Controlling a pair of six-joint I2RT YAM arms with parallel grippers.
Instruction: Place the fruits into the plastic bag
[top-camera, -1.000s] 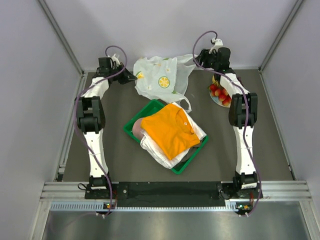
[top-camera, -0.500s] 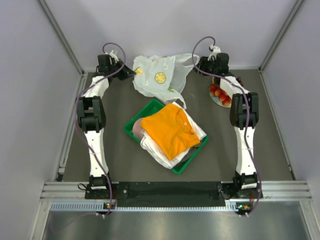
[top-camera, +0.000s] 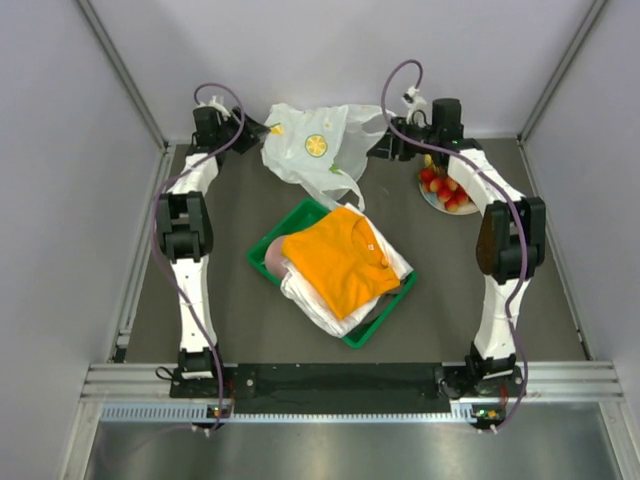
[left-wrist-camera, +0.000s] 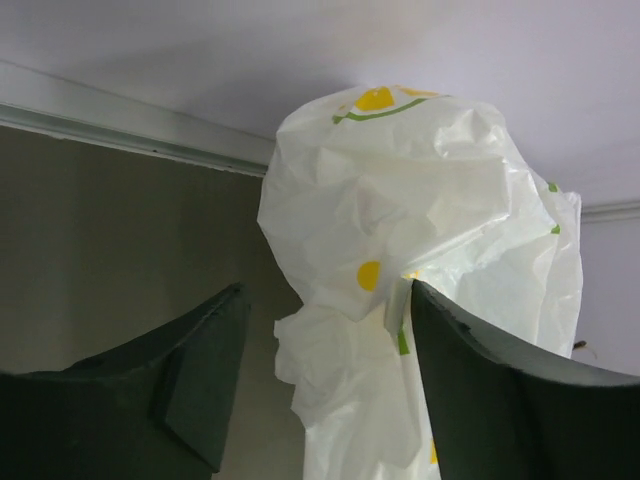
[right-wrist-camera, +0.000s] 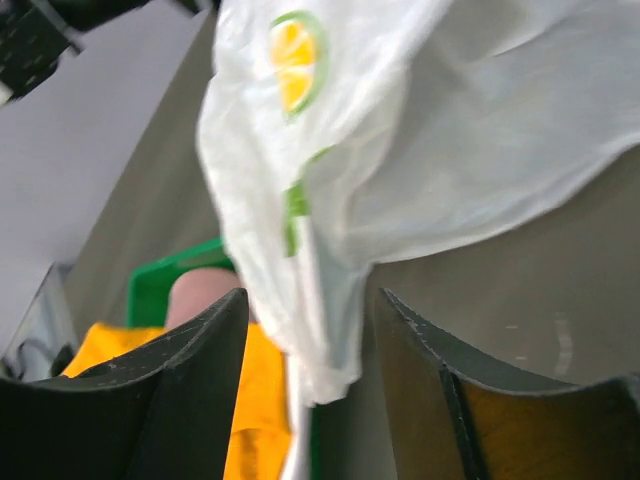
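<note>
"Where's the plastic bag (top-camera: 315, 150)?"

"At the far end of the counter (top-camera: 230, 300), against the back wall. It's stretched crosswise, with its long side running from one arm to the other. The left hand (top-camera: 258, 130) is at one end and the right hand (top-camera: 385, 148) at the other."

"Is either hand gripping it?"

"Not that I can see. The left hand's fingers stand apart, with a crumpled bunch of plastic between them. The plastic brushes one finger and is clear of the other. The right hand's fingers are apart too. A fold of the bag hangs down between them, and neither side pinches it."

"And the fruits (top-camera: 445, 188)?"

"All out of the bag. They're heaped on the pale plate (top-camera: 428, 203) at the right side of the counter, just beside the right forearm. I mostly see red pieces. The others are too small to make out."

"So which arm goes for them?"

"The right one, I'd say. The plate is close by it, on the side away from the bag and a little nearer the arm bases. The left hand is well apart from the plate, across the whole bag. The right hand faces the bag, so it would have to turn away from it to reach the plate. The bag's mouth would also need holding open. I can't tell which way the mouth faces."

"Anything in the way?"

"The green tray (top-camera: 365, 330) of folded clothes (top-camera: 335, 260) sits mid-counter, nearer us than both."
</note>
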